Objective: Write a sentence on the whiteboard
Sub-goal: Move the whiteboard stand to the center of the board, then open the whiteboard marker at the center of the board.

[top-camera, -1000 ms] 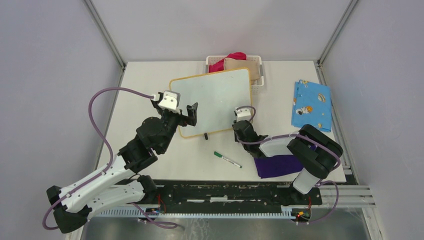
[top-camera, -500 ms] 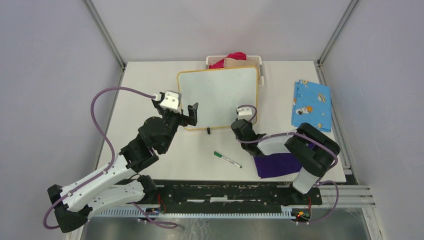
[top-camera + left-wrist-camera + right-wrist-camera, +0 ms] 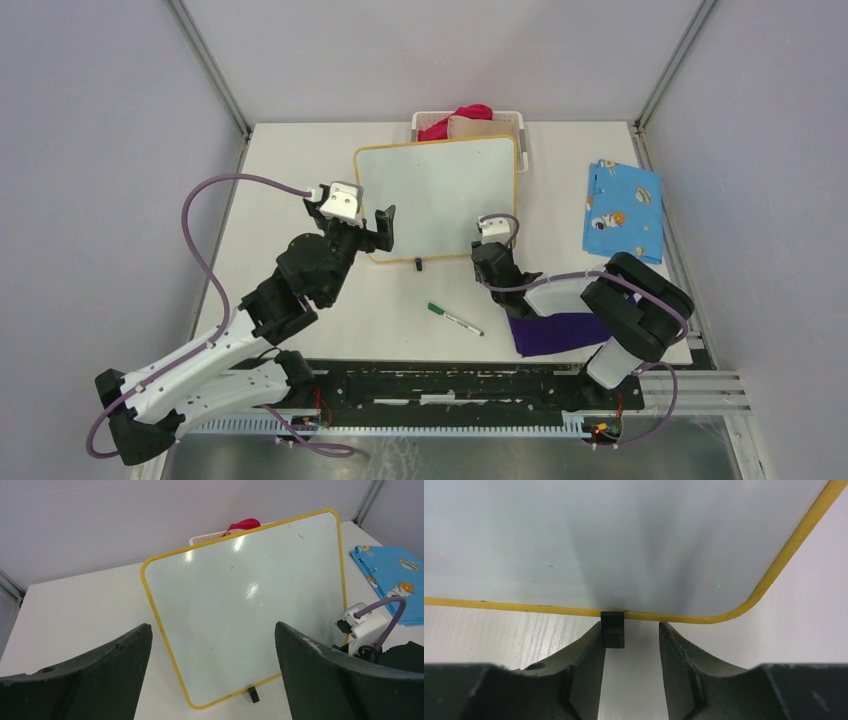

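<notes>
The whiteboard (image 3: 440, 195) stands near upright at the table's middle back, with a yellow frame and black feet (image 3: 417, 264). Its face is blank; no green sentence shows in any view. A green-capped marker (image 3: 455, 319) lies on the table in front of it. My left gripper (image 3: 372, 232) is open and empty at the board's lower left corner; the left wrist view shows the board (image 3: 240, 610) between its spread fingers (image 3: 212, 626). My right gripper (image 3: 486, 252) is open at the board's lower right edge (image 3: 624, 545). Its left finger touches a black foot (image 3: 613, 630), and its jaws (image 3: 631, 625) hold nothing.
A white basket (image 3: 515, 150) with red and beige cloths stands right behind the board. A blue patterned cloth (image 3: 623, 208) lies at the right. A purple cloth (image 3: 550, 332) lies under the right arm near the front edge.
The whiteboard has swung from a slanted pose to square and more upright against the basket. The right gripper has since shifted slightly right. The left arm has barely moved.
</notes>
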